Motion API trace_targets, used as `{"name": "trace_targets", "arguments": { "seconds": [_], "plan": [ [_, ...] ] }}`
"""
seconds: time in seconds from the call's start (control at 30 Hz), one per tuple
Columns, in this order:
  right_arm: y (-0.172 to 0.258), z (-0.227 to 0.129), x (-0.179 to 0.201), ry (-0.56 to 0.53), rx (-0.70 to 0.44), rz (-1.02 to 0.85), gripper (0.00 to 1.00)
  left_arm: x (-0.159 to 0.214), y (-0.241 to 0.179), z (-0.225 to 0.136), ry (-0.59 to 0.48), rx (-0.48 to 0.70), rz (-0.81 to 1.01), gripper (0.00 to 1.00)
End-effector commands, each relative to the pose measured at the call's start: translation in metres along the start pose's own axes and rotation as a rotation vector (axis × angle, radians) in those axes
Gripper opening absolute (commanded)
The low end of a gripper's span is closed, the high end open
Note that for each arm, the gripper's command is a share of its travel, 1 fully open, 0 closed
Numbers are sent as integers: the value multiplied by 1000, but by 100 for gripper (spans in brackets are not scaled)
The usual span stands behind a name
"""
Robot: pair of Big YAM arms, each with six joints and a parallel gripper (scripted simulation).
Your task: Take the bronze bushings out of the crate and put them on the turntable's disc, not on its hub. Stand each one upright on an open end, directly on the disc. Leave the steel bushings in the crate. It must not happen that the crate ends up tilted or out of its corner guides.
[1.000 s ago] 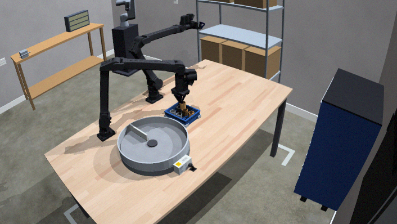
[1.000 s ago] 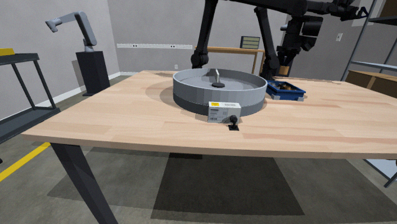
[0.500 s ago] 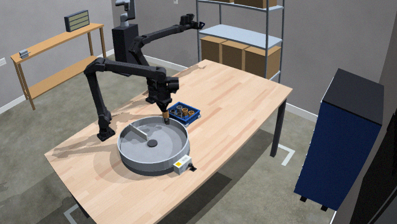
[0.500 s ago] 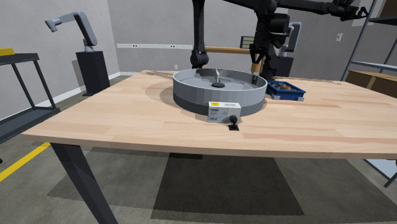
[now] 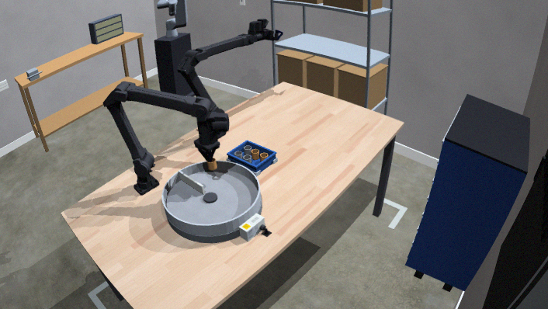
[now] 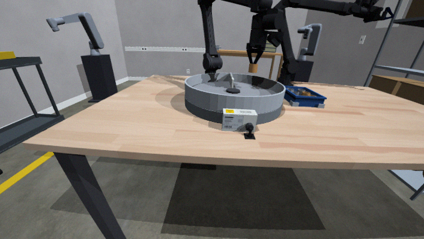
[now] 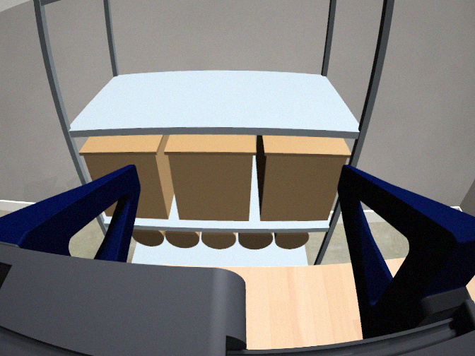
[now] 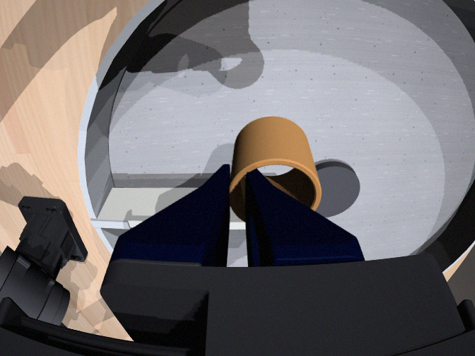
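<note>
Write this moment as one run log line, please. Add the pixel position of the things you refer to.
right gripper [image 5: 210,158] [image 6: 253,62] [image 8: 238,170]: shut on bronze bushing [image 5: 212,165] [image 6: 253,68] [image 8: 273,140], above disc [image 5: 229,206] [image 8: 184,126] | left gripper [image 5: 279,35] [image 6: 389,13] [image 7: 238,176]: open | steel bushings: in crate [image 5: 256,168] [image 6: 309,102]

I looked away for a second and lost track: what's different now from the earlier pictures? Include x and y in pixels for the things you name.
The right pincer [image 5: 210,160] [image 6: 253,62] [image 8: 237,176], already gripping a bronze bushing [image 5: 212,164] [image 6: 253,68] [image 8: 270,140], has carried it from above the blue crate [image 5: 260,168] [image 6: 312,101] to over the turntable [image 5: 209,230] [image 6: 234,103]. Nothing was newly grabbed or let go. The crate, the turntable and the other arm, its pincer [image 5: 279,36] [image 6: 389,14] [image 7: 239,168] open, look unmoved.
</note>
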State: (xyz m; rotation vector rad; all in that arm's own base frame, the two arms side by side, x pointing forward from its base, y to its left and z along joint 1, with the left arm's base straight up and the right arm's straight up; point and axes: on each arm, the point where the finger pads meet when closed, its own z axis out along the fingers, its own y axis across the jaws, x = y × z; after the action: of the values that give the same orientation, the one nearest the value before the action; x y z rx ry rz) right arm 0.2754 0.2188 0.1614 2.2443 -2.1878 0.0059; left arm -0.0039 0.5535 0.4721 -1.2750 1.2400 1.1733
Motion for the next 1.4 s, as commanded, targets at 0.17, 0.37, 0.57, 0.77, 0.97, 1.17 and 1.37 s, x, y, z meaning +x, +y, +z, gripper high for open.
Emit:
{"name": "trace_targets", "arguments": {
  "seconds": [0.17,0.37,0.57,0.77,0.97,1.17,1.37],
  "plan": [
    [-12,-18,-9,-36,39,-31,0,-28,4,-11,-67,-5,16,100],
    [-10,-18,-12,-37,39,-38,0,-28,4,-11,-67,-5,16,100],
    [0,-8,3,-21,18,-31,0,-28,4,-11,-67,-5,16,100],
    [-9,-27,-8,-48,56,-39,0,-28,4,-11,-67,-5,16,100],
    [-9,-27,-8,-48,56,-38,0,-28,4,-11,-67,-5,16,100],
    [-8,-25,-8,-47,54,-38,0,-28,4,-11,-67,-5,16,100],
    [1,16,-2,-9,3,-38,0,-28,4,-11,-67,-5,16,100]
  ]
}}
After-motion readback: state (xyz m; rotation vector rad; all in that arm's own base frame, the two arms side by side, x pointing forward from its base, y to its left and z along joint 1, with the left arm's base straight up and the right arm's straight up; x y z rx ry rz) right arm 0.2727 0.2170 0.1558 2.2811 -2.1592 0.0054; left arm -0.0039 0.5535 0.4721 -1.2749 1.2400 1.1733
